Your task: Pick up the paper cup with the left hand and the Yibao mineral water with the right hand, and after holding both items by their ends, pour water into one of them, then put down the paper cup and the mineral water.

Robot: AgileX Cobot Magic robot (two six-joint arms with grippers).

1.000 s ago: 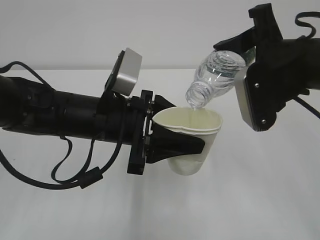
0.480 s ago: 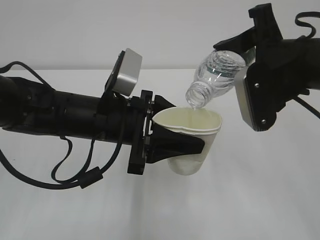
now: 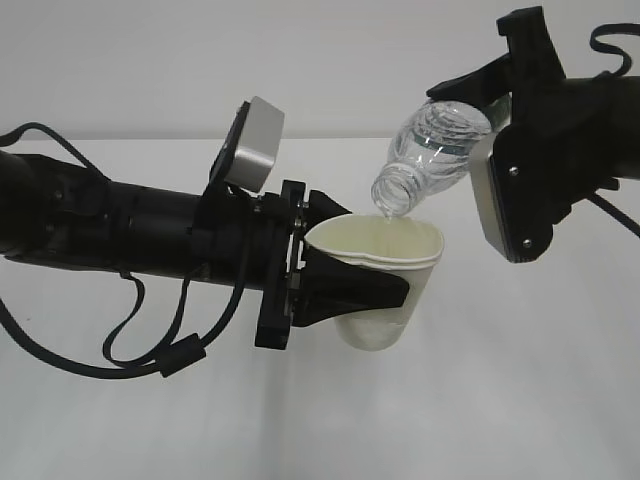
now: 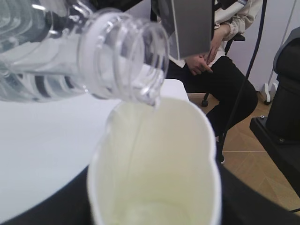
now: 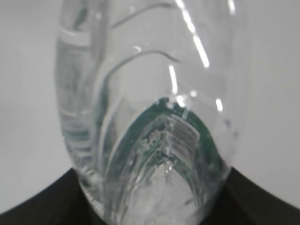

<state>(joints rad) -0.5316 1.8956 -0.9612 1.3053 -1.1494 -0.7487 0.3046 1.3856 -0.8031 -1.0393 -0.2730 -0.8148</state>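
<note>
The left gripper (image 3: 345, 292) pinches the paper cup (image 3: 385, 285) around its side wall, clear of the table (image 3: 520, 400); the rim already bows out of round between the fingers, so it is thin, soft stuff that likely buckles under a harder squeeze. Just above and beyond it, the right gripper (image 3: 500, 110) clamps the Yibao mineral water (image 3: 430, 155) by its base end, neck tipped over the rim, a thin stream running in. The ribbed plastic looks light, slippery, and likely to give.
</note>
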